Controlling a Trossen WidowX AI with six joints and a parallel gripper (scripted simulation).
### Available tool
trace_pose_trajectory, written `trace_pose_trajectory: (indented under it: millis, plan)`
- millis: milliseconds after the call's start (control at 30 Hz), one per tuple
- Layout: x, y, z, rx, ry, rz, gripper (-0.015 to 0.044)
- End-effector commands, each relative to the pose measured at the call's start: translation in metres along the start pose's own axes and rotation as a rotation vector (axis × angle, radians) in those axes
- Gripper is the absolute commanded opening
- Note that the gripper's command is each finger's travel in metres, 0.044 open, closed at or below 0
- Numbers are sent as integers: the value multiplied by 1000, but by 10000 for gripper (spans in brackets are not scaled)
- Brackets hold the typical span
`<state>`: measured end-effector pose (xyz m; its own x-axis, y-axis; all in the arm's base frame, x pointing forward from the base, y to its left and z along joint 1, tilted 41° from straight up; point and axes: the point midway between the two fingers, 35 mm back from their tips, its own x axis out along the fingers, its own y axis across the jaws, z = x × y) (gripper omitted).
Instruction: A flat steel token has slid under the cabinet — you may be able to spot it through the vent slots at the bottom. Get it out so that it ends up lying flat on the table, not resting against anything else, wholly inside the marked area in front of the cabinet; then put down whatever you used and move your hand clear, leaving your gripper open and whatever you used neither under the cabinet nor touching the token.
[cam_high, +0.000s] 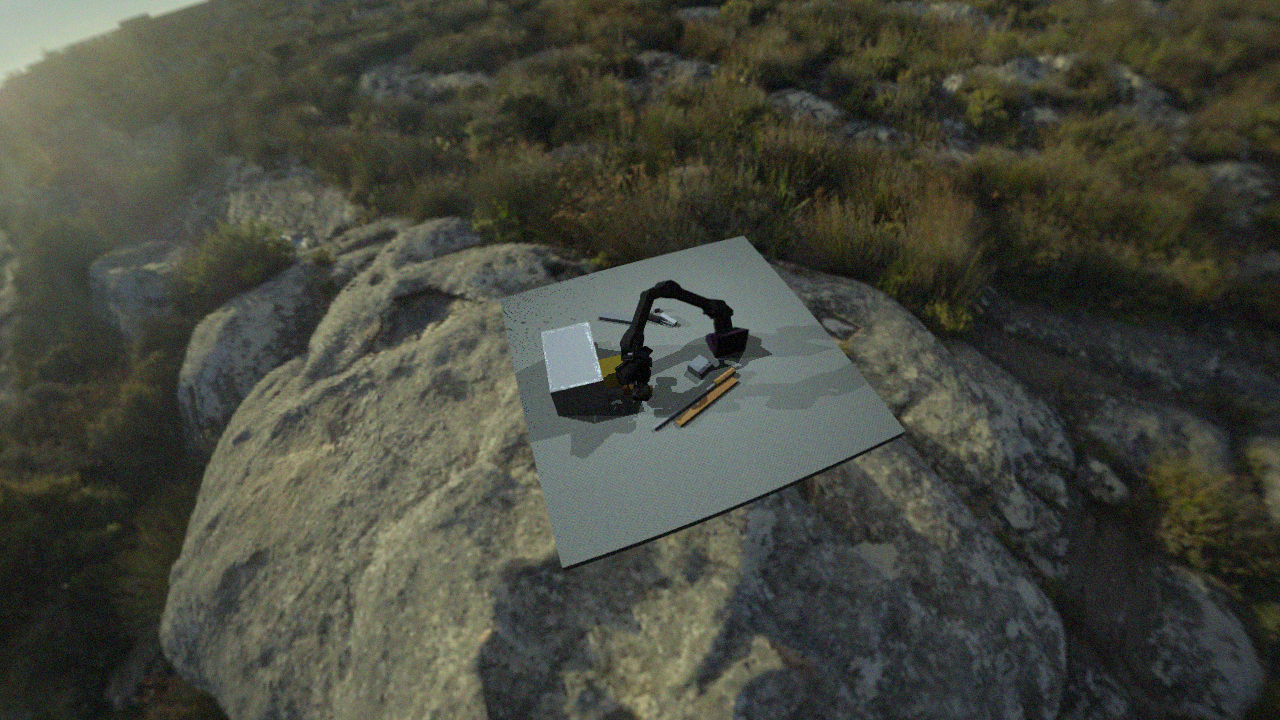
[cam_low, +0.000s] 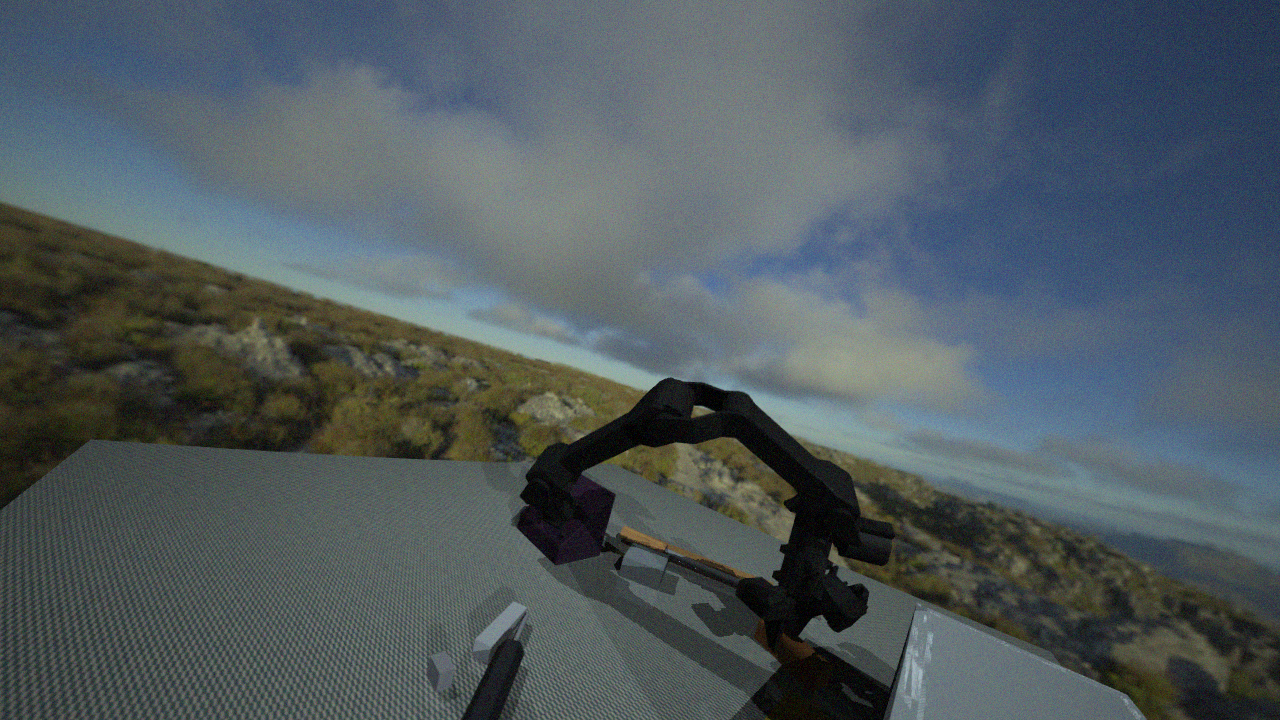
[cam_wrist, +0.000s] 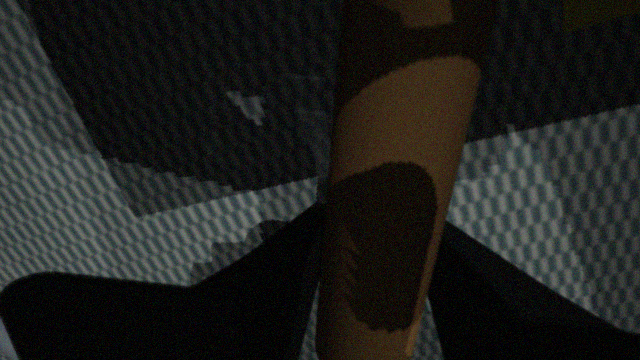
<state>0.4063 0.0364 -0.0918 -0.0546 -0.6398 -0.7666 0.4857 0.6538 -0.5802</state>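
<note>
My gripper (cam_high: 639, 394) (cam_low: 771, 625) (cam_wrist: 373, 222) is shut on a round orange-brown handle (cam_low: 787, 646) (cam_wrist: 410, 115), which runs up between the fingers in the wrist view. The gripper is low over the table, close to the front side of the white-topped cabinet (cam_high: 572, 353) (cam_low: 1002, 676). The far end of the held tool is not clearly visible. The yellow marked area (cam_high: 609, 371) (cam_wrist: 600, 14) lies in front of the cabinet, partly hidden behind the arm. I cannot make out the steel token in any view.
A grey block (cam_high: 698, 366) (cam_low: 642, 562) sits near the purple arm base (cam_high: 726, 342) (cam_low: 577, 528). Beside it lie a dark rod with an orange handle and an orange strip (cam_high: 707, 402). A dark rod (cam_low: 494, 682) with a pale end piece (cam_low: 501, 629) lies across the table.
</note>
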Motion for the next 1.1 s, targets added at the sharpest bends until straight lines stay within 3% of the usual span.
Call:
trace_pose_trajectory:
  millis: [0,1067]
  plan:
    - [1,-8,1,8,3,-2,0]
    - [2,-38,0,7,4,-4,0]
